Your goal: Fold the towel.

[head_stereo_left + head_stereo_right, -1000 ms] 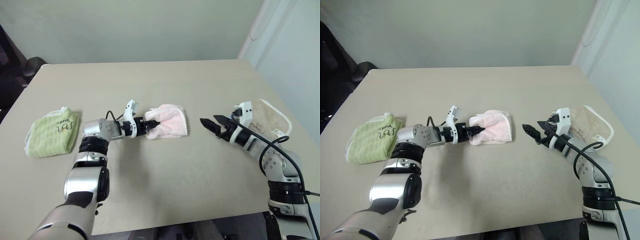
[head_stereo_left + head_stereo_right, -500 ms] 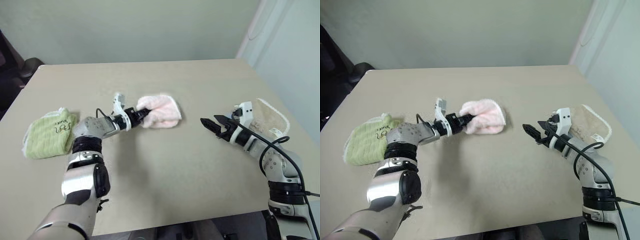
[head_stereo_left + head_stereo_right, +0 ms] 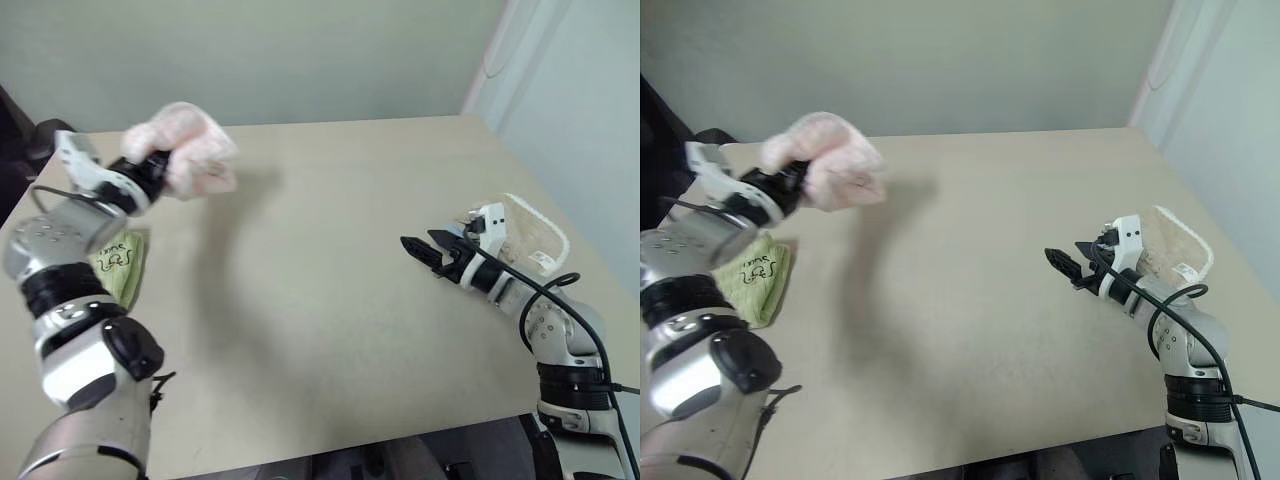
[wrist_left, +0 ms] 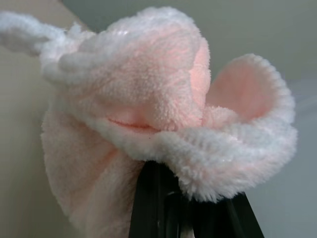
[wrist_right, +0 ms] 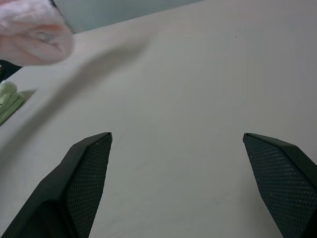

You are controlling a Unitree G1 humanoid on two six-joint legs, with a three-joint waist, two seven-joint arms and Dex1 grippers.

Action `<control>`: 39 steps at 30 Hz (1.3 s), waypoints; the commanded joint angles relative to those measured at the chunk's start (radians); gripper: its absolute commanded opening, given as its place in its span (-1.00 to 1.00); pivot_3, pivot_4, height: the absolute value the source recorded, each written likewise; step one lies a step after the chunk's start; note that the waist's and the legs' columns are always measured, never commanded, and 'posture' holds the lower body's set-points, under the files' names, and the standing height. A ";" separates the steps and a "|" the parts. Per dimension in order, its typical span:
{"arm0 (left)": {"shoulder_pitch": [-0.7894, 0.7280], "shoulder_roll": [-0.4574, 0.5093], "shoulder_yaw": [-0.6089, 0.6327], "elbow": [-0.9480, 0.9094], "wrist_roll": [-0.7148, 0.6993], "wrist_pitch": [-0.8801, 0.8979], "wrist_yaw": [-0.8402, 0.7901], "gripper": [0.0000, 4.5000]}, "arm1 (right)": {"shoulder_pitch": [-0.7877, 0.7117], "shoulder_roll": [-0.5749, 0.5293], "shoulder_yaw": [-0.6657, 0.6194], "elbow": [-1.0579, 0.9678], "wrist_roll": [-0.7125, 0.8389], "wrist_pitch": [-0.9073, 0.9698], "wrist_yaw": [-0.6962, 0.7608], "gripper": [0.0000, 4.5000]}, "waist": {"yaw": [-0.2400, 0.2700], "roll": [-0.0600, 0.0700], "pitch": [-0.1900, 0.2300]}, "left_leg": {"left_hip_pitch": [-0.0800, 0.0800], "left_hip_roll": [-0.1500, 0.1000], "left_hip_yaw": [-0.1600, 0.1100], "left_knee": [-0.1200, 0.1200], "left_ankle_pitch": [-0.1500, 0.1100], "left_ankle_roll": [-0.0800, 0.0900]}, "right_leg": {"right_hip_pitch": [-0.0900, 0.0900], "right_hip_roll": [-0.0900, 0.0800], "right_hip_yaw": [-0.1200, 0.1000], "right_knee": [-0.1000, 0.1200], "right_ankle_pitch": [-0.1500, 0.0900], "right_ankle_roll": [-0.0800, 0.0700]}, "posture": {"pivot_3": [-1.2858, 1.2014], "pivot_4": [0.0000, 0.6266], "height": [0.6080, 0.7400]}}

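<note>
The pale pink towel (image 3: 190, 150) hangs bunched in the air above the table's far left, with my left gripper (image 3: 160, 168) shut on it. In the left wrist view its fluffy folds (image 4: 148, 99) cover the black fingers (image 4: 158, 203) that clamp it. My right gripper (image 3: 418, 250) hovers open at the right side of the table, well apart from the towel, nothing between its fingers (image 5: 84, 173). The right wrist view catches the towel (image 5: 32, 29) at its edge.
A lime-green folded towel (image 3: 120, 270) lies on the table's left edge below my left arm. A beige white-edged towel (image 3: 530, 235) lies behind the right gripper near the right edge. The beige table (image 3: 320, 300) stretches between the arms.
My left gripper has lifted the pink towel off the table's middle and swung it up and to the left. The right arm has stayed still.
</note>
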 commanded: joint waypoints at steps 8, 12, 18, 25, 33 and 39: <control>0.136 0.138 0.227 -0.326 -0.139 0.101 0.190 -1.00 | -0.067 -0.013 0.028 0.054 -0.014 -0.032 0.060 1.00 | 0.001 -0.001 0.000 | 0.000 -0.001 -0.001 -0.001 -0.001 -0.001 | -0.001 0.000 0.000 0.000 0.004 -0.007 | 0.03 -0.52 1.00; 0.268 0.118 0.329 -0.418 -0.188 0.138 0.251 -1.00 | -0.089 -0.012 0.042 0.084 -0.022 -0.038 0.081 1.00 | 0.000 -0.002 0.000 | 0.000 0.000 -0.001 -0.001 -0.001 -0.002 | -0.001 0.000 0.000 0.000 0.004 -0.010 | 0.03 -0.52 1.00; 0.430 0.077 0.405 -0.391 -0.226 0.126 0.262 -1.00 | -0.114 -0.009 0.058 0.115 -0.033 -0.051 0.100 1.00 | 0.002 -0.003 0.000 | 0.001 0.000 -0.003 -0.001 -0.003 -0.010 | -0.002 0.001 0.000 0.002 0.004 -0.011 | 0.03 -0.52 1.00; 0.581 0.013 0.437 -0.391 -0.254 0.121 0.273 -1.00 | -0.109 -0.014 0.053 0.109 -0.033 -0.054 0.104 1.00 | 0.001 -0.005 0.000 | 0.000 0.000 -0.004 -0.001 -0.006 -0.016 | -0.003 0.002 0.000 0.002 0.003 -0.011 | 0.03 -0.52 1.00; 0.597 -0.012 0.402 -0.385 -0.277 0.105 0.277 0.36 | -0.112 -0.010 0.051 0.112 -0.041 -0.059 0.102 1.00 | 0.003 -0.007 0.000 | 0.000 0.000 -0.005 -0.001 -0.005 -0.018 | -0.003 0.002 0.000 0.002 0.003 -0.011 | 0.03 -0.52 1.00; 0.587 -0.009 0.391 -0.370 -0.311 0.089 0.273 0.99 | -0.103 -0.008 0.053 0.103 -0.045 -0.062 0.099 1.00 | 0.001 -0.007 0.000 | 0.000 0.000 -0.005 -0.002 -0.005 -0.018 | -0.003 0.003 -0.001 0.002 0.003 -0.011 | 0.03 -0.52 1.00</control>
